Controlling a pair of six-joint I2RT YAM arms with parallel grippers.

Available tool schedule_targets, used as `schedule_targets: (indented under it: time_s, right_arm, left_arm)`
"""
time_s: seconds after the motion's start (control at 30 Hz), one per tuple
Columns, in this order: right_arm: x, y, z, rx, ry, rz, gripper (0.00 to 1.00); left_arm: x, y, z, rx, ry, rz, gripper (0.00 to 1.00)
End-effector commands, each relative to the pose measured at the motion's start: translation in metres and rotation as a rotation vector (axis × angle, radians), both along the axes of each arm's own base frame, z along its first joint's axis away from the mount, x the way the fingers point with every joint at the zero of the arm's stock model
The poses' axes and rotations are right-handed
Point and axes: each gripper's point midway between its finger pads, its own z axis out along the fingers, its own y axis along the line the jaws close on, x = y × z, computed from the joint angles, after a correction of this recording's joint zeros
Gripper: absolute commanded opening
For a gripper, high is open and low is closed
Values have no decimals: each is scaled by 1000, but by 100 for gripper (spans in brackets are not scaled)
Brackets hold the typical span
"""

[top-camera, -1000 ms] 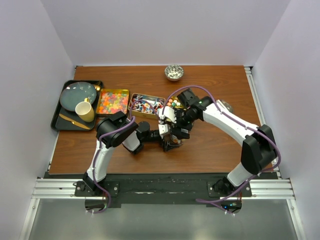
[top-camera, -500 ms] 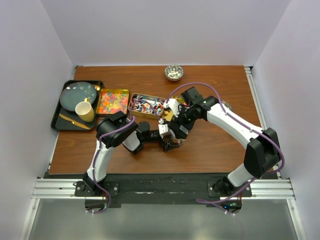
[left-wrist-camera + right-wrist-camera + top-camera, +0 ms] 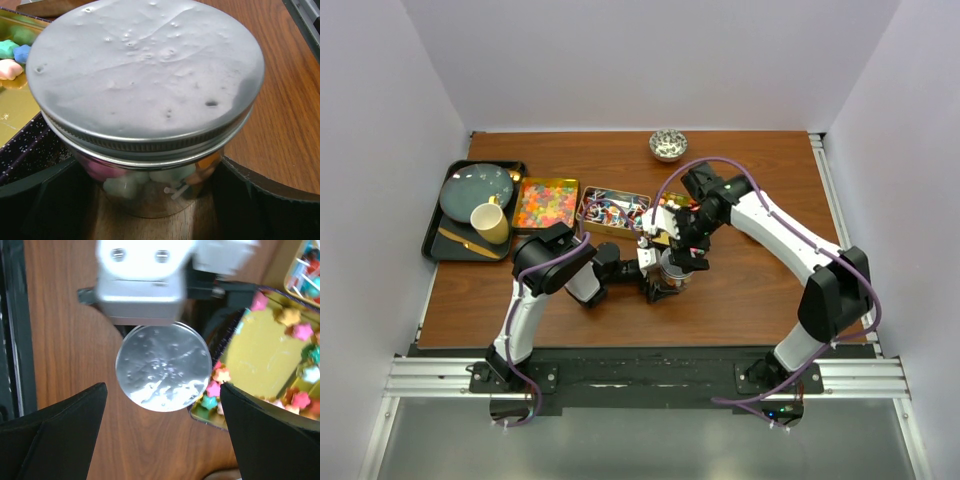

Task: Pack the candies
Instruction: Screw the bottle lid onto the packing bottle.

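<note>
A glass jar (image 3: 150, 185) with a silver screw lid (image 3: 145, 75) stands on the wooden table with pastel candies inside. My left gripper (image 3: 155, 192) is shut on the jar, one finger on each side; it also shows in the top view (image 3: 658, 280). My right gripper (image 3: 162, 390) is open and empty, hovering above the lid (image 3: 162, 367). Beside the jar is a gold tray (image 3: 260, 360) with pink, yellow and green star-like candies (image 3: 300, 332). A tray of orange-red gummies (image 3: 545, 203) and a tray of wrapped pieces (image 3: 612, 210) lie to the left.
A black tray (image 3: 435, 240) at the far left holds a blue plate (image 3: 475, 190), a yellow cup (image 3: 490, 222) and a utensil. A small patterned bowl (image 3: 668, 145) stands at the back. The right arm crosses over the gold tray.
My right gripper has come off the jar's lid, opened, and drawn back up and slightly right. The left gripper and the jar have not moved.
</note>
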Motion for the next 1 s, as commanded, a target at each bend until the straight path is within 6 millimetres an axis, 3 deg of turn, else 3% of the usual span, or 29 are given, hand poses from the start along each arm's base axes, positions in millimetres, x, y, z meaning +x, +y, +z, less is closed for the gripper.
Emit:
schedule_targets:
  time_s: [0.0,0.13,0.5,0.97]
  right_arm:
    - [-15,4,2,-11,-73,302,99]
    - [-21,4,-11,-45,-55,363,99]
    - [-9,7,-30,-80,-79,351,99]
    - [4,5,-41,-106,-97,247,99]
  left_arm:
    - [-10,19,-54,151,165,39,0]
    - [-10,19,-55,151,167,41,0]
    - [-12,19,-56,154,174,32,0]
    - [-11,18,-58,158,179,30,0]
